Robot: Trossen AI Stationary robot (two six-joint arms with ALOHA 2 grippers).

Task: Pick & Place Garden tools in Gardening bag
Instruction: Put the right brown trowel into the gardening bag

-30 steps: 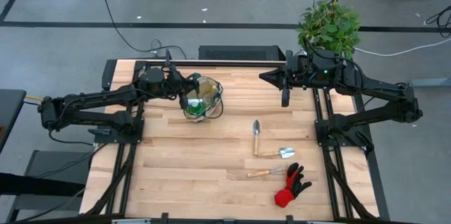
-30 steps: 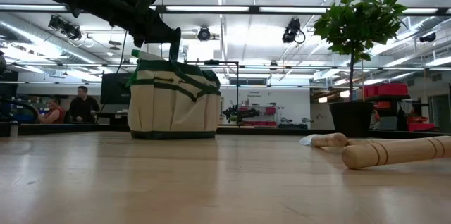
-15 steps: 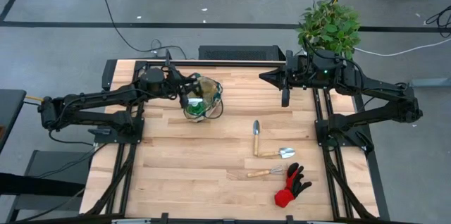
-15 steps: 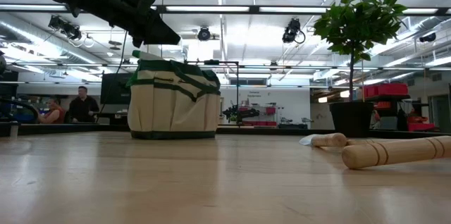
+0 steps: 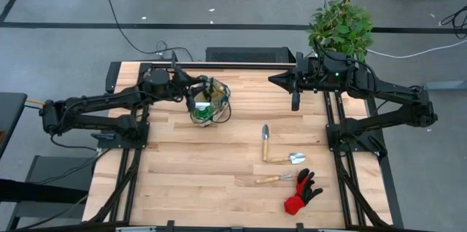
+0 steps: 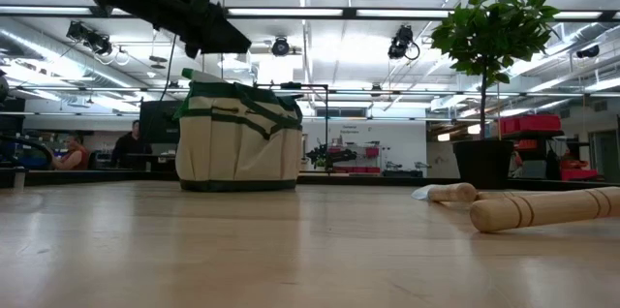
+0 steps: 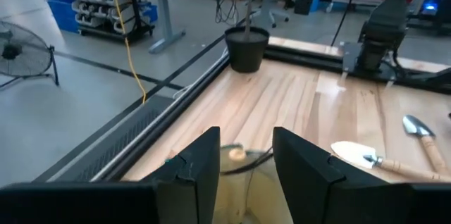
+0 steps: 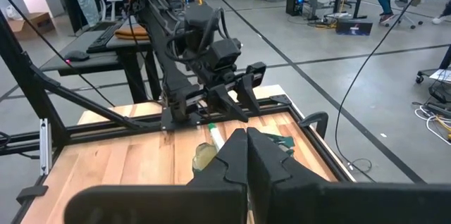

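Bag (image 5: 210, 102) is sitting at the table's (image 5: 182, 166) far left, where we are seeing the left gripper (image 5: 193, 101) hovering over its mouth, fingers apart and empty, presumably releasing a tool; right gripper (image 5: 295, 101) is waiting shut.

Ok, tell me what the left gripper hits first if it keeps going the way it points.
Probably the bag: the left gripper hangs open over its rim, angled down into it. Depth is hard to judge; something pale already inside might come first.

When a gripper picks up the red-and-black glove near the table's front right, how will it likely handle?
The red-and-black glove lies crumpled with fingers splayed, so it is probably floppy and will drape. It looks light, and unlikely to roll.
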